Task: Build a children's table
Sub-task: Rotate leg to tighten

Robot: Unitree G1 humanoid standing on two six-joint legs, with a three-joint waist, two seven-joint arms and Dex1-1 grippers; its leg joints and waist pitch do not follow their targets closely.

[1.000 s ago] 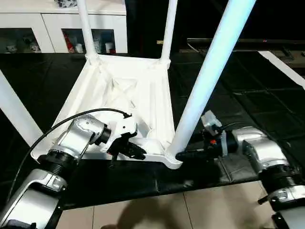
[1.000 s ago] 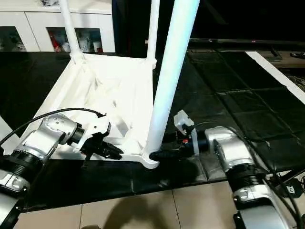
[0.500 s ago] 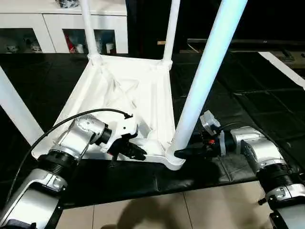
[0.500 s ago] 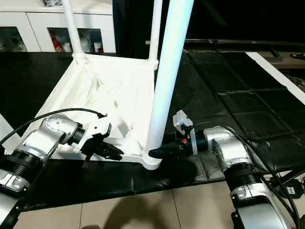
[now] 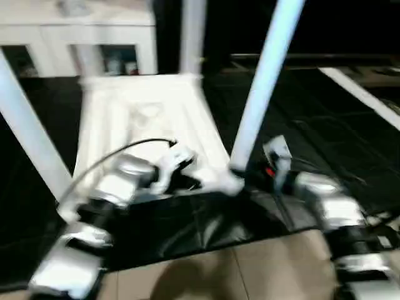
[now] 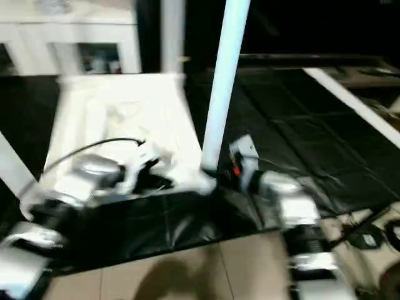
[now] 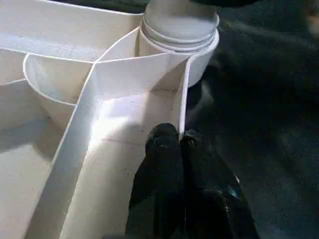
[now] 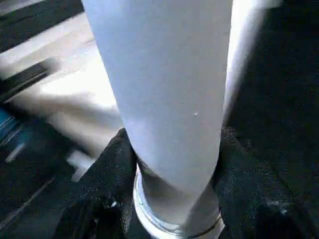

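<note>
At frame centre I find the near leg (image 5: 262,94) upright in its corner socket (image 7: 182,30), my right gripper (image 8: 172,164) clamping its base, my left gripper (image 7: 174,144) shut on the tabletop rim (image 7: 183,107).

readable text: none in any view
labels/brands: none legible
numbers/signs: none legible
table top (image 5: 144,112): plain white plastic, no print or moulded marks that can be read
near leg (image 8: 164,89): plain white, no lettering
cabinet (image 5: 94,37): items behind the glass too blurred to read
</note>
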